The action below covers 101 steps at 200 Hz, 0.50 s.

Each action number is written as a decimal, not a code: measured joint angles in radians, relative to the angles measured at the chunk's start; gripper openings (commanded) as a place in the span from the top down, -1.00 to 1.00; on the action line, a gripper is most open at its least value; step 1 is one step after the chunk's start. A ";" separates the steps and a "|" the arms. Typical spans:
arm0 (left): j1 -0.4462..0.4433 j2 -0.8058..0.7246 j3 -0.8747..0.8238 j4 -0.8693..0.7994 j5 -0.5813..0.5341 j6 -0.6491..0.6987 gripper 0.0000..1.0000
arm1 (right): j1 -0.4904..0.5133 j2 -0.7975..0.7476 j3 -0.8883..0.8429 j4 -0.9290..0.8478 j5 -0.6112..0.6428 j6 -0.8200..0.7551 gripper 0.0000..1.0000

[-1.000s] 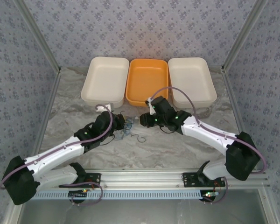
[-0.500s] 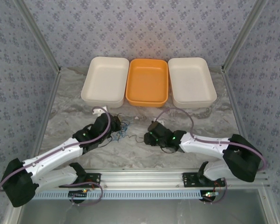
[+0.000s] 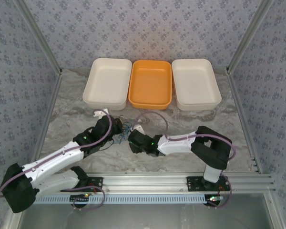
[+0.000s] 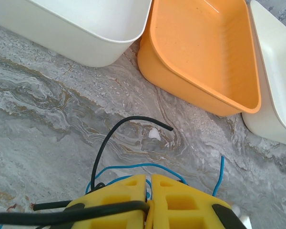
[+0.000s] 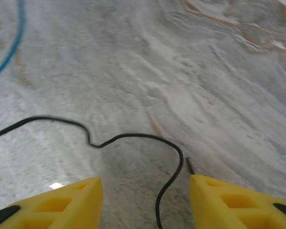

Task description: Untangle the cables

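Top external cam: 1 marble-look table [image 3: 214, 121] is the biggest item, w/ 3 trays in a row along its far edge. There are 2 white ones, left white tray [image 3: 107, 83] & right white tray [image 3: 195, 82], and 1 orange tray [image 3: 150, 82] btwn them, sides touching or nearly so. 2 arms: left arm [image 3: 62, 155] reaches fwd and to the right, right arm [image 3: 181, 142] folds across to the left, so both wrists sit close together mid-table. Cables [image 3: 126, 130] lie as 1 small tangle on the table, in front of the gap btwn left white tray & orange tray; strand count can't be told from above. Left gripper [image 3: 118, 131] is at the tangle's left side. On the left wrist cam its 2 yellow fingers are pressed together w/ only a hairline seam and a dark strand running across into that seam, so it's clamped on the cables. 1 dark cable [image 4: 138, 118] arcs up ahead of the tips, and 2 blue bits show: blue loop [image 4: 143, 165] just past the tips & blue end [image 4: 221, 174] to the right. Right gripper [image 3: 132, 142] is at the tangle's right side. On the right wrist cam it's spread wide, holding nothing. 1 black cable [image 5: 143, 135] snakes over the table and runs down btwn the 2 fingers, clear of both; 1 blue cable [image 5: 16, 40] curves at upper left.
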State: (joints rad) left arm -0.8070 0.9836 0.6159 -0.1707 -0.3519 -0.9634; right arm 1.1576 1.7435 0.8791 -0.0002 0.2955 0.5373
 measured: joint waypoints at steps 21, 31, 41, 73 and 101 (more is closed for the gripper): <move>0.010 0.000 0.000 -0.021 0.005 0.000 1.00 | 0.052 -0.017 -0.072 0.118 0.035 -0.089 -0.17; 0.016 0.001 0.001 -0.032 0.011 -0.004 1.00 | 0.076 -0.024 -0.106 0.163 0.061 -0.134 -0.20; 0.020 0.004 0.003 -0.048 0.019 -0.007 1.00 | 0.088 -0.023 -0.127 0.204 0.086 -0.174 -0.22; 0.030 0.031 0.034 -0.100 0.051 -0.007 1.00 | 0.092 -0.001 -0.141 0.332 0.150 -0.299 -0.30; 0.049 0.054 0.073 -0.124 0.083 -0.007 1.00 | 0.114 0.034 -0.139 0.431 0.204 -0.406 -0.35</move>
State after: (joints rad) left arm -0.7578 1.0378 0.6888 -0.2943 -0.2691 -0.9703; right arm 1.2720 1.7771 0.7403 0.4305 0.4995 0.1318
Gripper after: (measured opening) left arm 0.097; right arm 0.669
